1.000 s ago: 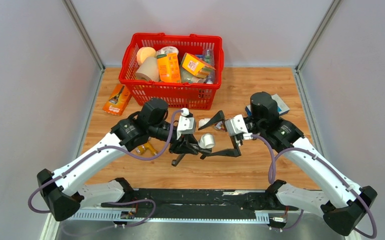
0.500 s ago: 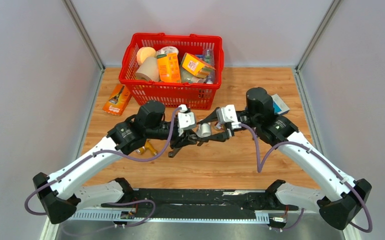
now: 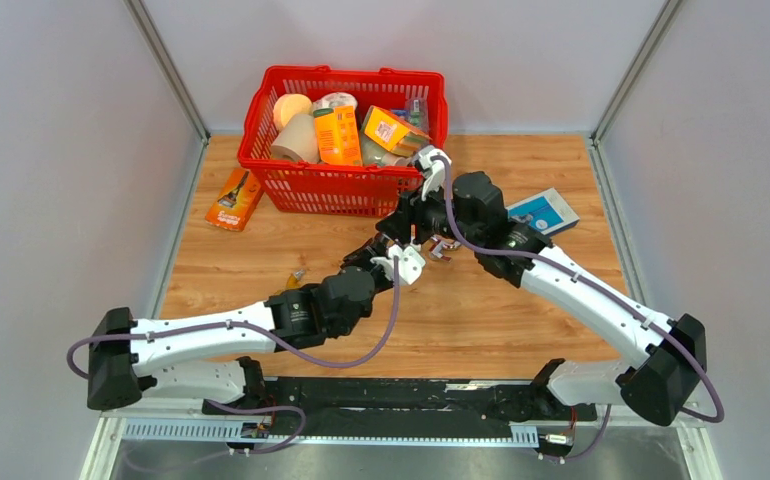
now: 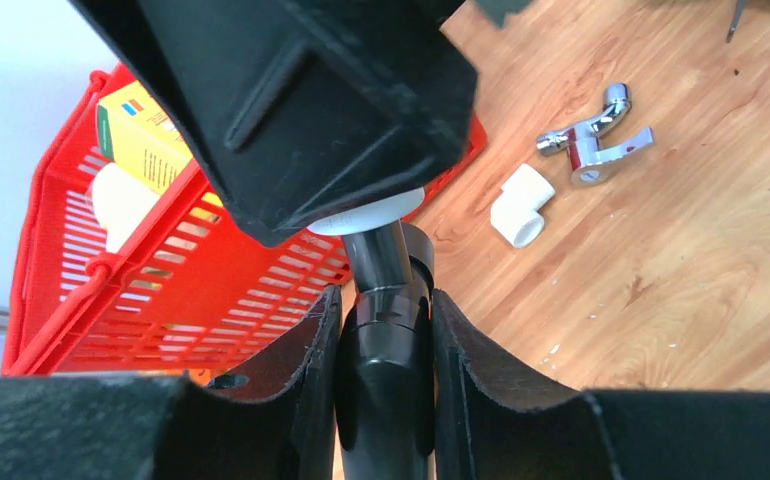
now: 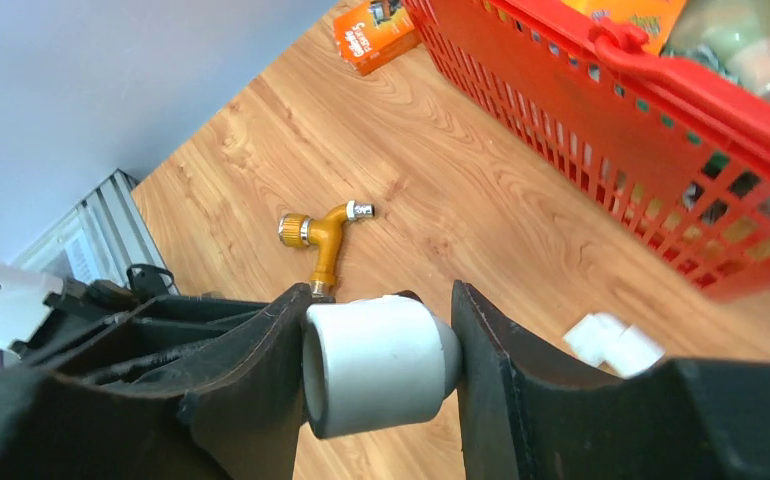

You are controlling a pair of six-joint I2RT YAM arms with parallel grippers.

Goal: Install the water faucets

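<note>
Orange packet (image 3: 233,198) flat near the counter's left edge, apart from the work. Brass tap (image 5: 321,235) loose on the wood left of centre, untouched.

Left gripper (image 4: 383,330) clamped round the dark grey faucet (image 4: 379,258) at mid-counter, just in front of the red basket (image 3: 351,182). Tube held up off the wood, apparently for offering its end to a mating part.

Right gripper (image 5: 379,297) closed on a white plastic fitting (image 5: 376,365), set end-on against the tube's tip. Judged to be the joining step, with steadying from the left and seating or turning from the right.

Spare white elbow (image 4: 521,205) and chrome tap (image 4: 596,140) on the wood further right, side by side, not touching. Blue booklet (image 3: 546,210) near the right edge.

Joint itself masked by the right gripper's body in the left wrist view; thread engagement not discernible. Faucet's lever and side arm out of sight, its lower length cut off by the frame. From above, both parts lost among the dark fingers.
</note>
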